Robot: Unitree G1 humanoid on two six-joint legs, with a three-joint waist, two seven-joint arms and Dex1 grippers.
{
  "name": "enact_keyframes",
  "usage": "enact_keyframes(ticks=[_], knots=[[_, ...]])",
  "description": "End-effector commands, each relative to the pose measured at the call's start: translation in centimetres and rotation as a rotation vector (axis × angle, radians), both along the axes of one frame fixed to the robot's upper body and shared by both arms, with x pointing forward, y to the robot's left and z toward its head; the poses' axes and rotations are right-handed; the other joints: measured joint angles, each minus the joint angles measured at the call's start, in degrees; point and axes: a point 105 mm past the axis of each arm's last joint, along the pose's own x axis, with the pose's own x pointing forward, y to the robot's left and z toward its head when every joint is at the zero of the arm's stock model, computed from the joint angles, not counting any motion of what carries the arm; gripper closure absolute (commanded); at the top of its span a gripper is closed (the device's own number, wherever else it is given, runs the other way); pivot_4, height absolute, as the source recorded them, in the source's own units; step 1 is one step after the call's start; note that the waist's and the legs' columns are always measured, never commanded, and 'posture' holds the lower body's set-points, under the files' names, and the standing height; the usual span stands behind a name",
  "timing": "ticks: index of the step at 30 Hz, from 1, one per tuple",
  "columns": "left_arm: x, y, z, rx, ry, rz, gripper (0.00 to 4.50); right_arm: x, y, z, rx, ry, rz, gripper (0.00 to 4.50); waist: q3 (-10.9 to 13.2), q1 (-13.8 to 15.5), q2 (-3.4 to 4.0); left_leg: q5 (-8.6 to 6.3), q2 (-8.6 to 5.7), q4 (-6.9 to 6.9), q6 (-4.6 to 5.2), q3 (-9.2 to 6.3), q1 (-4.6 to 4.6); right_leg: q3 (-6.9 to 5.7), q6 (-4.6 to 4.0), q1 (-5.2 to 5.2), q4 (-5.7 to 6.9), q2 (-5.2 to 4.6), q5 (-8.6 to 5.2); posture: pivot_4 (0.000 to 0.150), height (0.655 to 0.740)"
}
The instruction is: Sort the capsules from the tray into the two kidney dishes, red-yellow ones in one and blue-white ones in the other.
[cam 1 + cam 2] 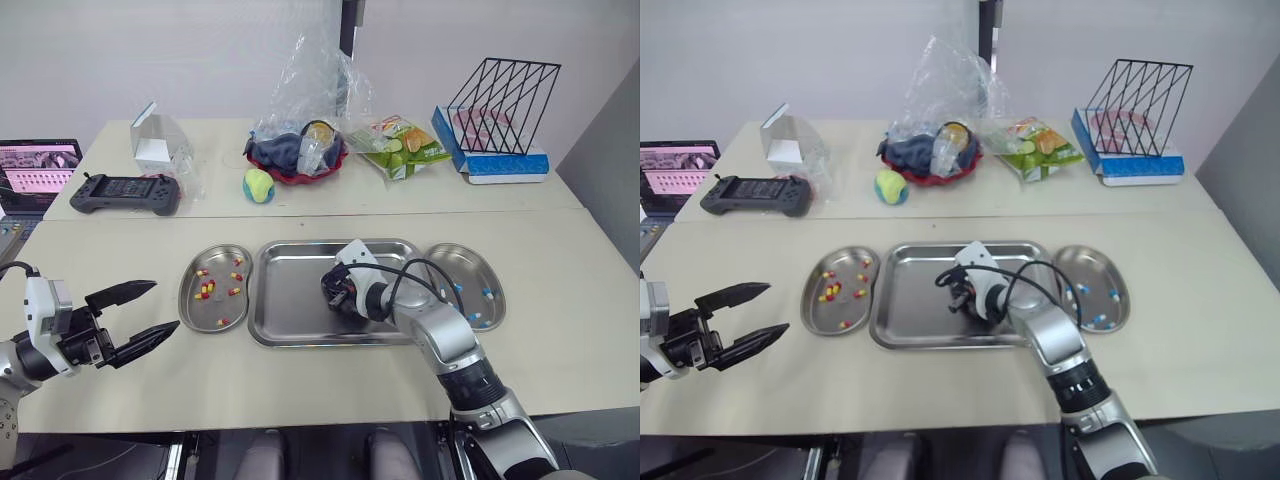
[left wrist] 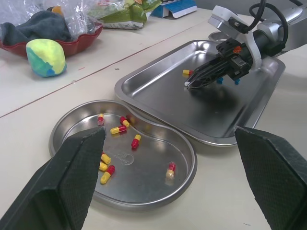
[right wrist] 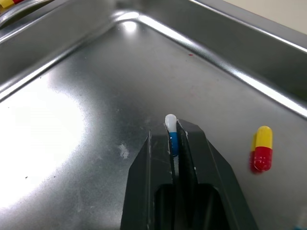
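Tray: one, steel, set between my two dishes and just beside each.
Dishes: two; the left dish and the right dish.
Red-yellow capsules: about eight, scattered in the left dish.
Blue-white capsules: four or five in the right dish; they are too small for a sure count.
Loose in tray: one red-yellow capsule and at least two blue-white ones, lying on the tray floor.
Held: one blue-white capsule, its white end poking out past my fingertips.
Right pincer: closed on that blue-white capsule, low over the tray floor near the middle.
Capsule to pincer: the loose red-yellow one lies just beside my right fingertips, apart from them.
Left pincer: spread wide with nothing in it, over the table near the left dish's outer side.
In the way: my right arm and its black cable cross the tray's right part, next to the right dish.
Far side: a handheld console, a laptop, a clear box, a yellow-green ball, a red bowl with cloth under a plastic bag, a snack bag, and a wire rack on a blue box, all well apart from the tray.
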Motion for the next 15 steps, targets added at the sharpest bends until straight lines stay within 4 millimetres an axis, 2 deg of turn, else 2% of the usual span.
enact_keyframes(ticks=[1,3,5,8,13,15], knots=[[0.0,-0.4,0.4,-0.024,0.007,-0.044,0.0,-1.4,1.3,6.2,0.189,-0.154,0.15,4.48,0.01,0.02,0.01,0.0,0.0,0.0,0.0,0.0,-0.04,0.01,0.0,-0.05,0.0,0.0,0.0,0.15,0.7346],[0.2,-0.7,0.4,-0.055,0.027,-0.064,0.0,-1.6,0.0,8.5,0.264,-0.196,0.151,4.48,0.01,0.06,0.01,0.0,0.0,0.01,0.0,0.01,-0.21,0.04,-0.01,-0.26,0.1,0.0,0.0,0.15,0.7346],[0.6,-0.8,0.5,-0.045,0.019,-0.07,0.0,-1.4,-3.0,9.2,0.258,-0.199,0.12,4.48,0.01,0.25,0.01,0.0,0.01,0.02,0.0,0.0,-0.2,0.03,-0.01,-0.25,0.21,0.0,0.01,0.15,0.7346],[1.0,-1.3,0.6,-0.01,-0.022,-0.085,0.0,-1.1,-7.5,9.1,0.212,-0.191,0.05,4.48,0.0,0.94,-0.01,0.0,0.0,0.03,0.0,0.0,-0.17,-0.03,-0.01,-0.1,0.12,-0.01,0.01,0.15,0.7346],[1.2,-2.5,1.0,-0.012,-0.022,-0.134,0.0,-0.6,-16.7,8.8,0.105,-0.196,-0.169,4.48,0.01,1.19,0.01,0.0,0.01,0.01,0.01,0.1,-0.18,0.02,-0.05,-0.13,-0.05,0.01,0.0,0.15,0.7346],[1.4,-2.7,1.1,-0.005,-0.024,-0.142,0.0,-0.8,-18.6,8.4,0.071,-0.18,-0.208,4.48,0.01,1.2,0.01,0.0,0.01,0.01,0.01,0.12,-0.17,0.04,-0.05,-0.13,-0.06,0.01,0.0,0.15,0.7346]])
